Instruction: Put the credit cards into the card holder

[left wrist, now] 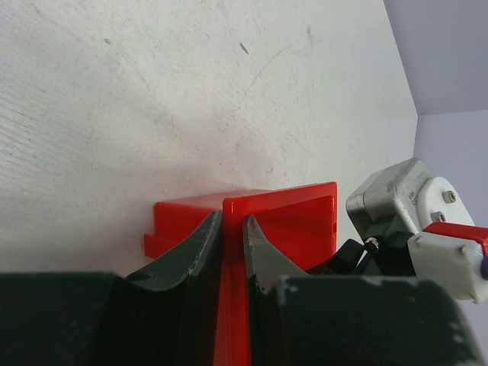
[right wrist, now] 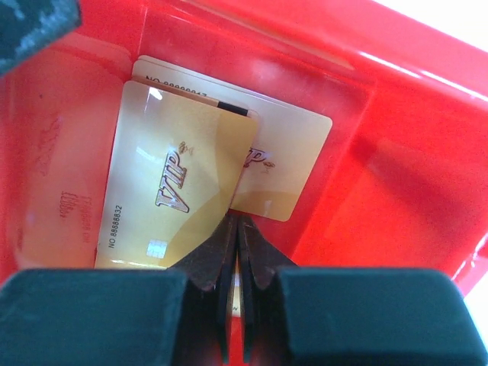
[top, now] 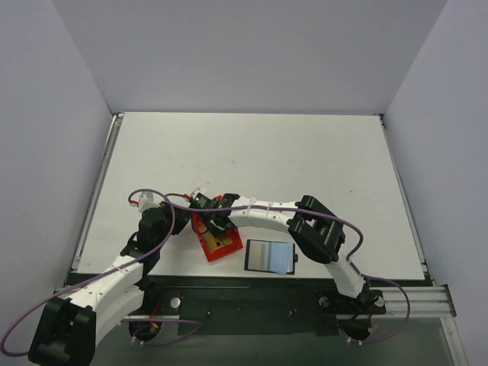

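White tabletop point(top: 252, 152) between plain pale walls is all you have around you. The red bin point(top: 204, 245) sits at the near edge, and the black card holder point(top: 269, 256) lies open just to its right, pale inside up.

Your left gripper point(left wrist: 231, 221) pinches the bin's wall, one finger on each side, with that arm bent in from the left.

Your right arm stretches left across the table and dips into the bin. Your right gripper point(right wrist: 238, 229) has its fingers pressed together at the near corner of the top gold card point(right wrist: 179, 191). You cannot tell whether they pinch it. That card's long side runs away from the fingers, over a second card point(right wrist: 286, 168). From here the card holder lies to the right, on the right arm's side.
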You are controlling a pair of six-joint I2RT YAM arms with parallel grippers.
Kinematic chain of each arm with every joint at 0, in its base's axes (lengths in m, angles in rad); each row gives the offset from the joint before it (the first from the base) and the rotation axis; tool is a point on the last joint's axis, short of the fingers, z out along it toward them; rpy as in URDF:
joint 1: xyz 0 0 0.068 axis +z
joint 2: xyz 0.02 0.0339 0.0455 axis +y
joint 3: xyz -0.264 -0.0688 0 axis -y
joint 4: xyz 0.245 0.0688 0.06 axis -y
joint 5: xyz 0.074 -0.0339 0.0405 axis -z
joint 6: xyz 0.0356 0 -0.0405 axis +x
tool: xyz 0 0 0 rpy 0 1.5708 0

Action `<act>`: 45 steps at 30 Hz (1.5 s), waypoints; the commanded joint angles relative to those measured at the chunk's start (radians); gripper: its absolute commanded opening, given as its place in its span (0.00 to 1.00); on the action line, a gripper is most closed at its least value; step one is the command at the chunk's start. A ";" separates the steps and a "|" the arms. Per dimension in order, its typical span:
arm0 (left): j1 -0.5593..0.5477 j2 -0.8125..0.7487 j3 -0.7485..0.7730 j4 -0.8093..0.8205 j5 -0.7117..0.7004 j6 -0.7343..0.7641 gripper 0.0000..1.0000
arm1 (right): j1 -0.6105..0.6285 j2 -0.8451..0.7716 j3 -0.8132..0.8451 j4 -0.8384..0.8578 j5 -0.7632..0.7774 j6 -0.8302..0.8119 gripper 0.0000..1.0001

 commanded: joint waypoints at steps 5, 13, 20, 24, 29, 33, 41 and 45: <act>-0.002 0.013 0.003 -0.063 0.004 0.010 0.00 | -0.031 -0.061 -0.069 0.068 -0.125 0.056 0.00; -0.002 0.017 0.003 -0.060 0.007 0.010 0.00 | -0.057 -0.128 -0.147 0.152 -0.169 0.090 0.00; -0.002 0.019 0.002 -0.059 0.009 0.010 0.00 | -0.064 -0.167 -0.196 0.217 -0.199 0.108 0.00; -0.002 0.019 0.000 -0.057 0.009 0.010 0.00 | -0.066 -0.188 -0.216 0.244 -0.209 0.113 0.00; -0.002 0.019 0.000 -0.056 0.009 0.010 0.00 | -0.068 -0.199 -0.227 0.261 -0.223 0.114 0.00; -0.002 0.022 -0.003 -0.056 0.009 0.010 0.00 | -0.066 -0.205 -0.230 0.269 -0.229 0.118 0.00; -0.002 0.025 -0.003 -0.053 0.010 0.010 0.00 | -0.069 -0.225 -0.266 0.313 -0.232 0.136 0.00; -0.002 0.025 0.000 -0.053 0.010 0.010 0.00 | -0.078 -0.239 -0.299 0.349 -0.232 0.165 0.00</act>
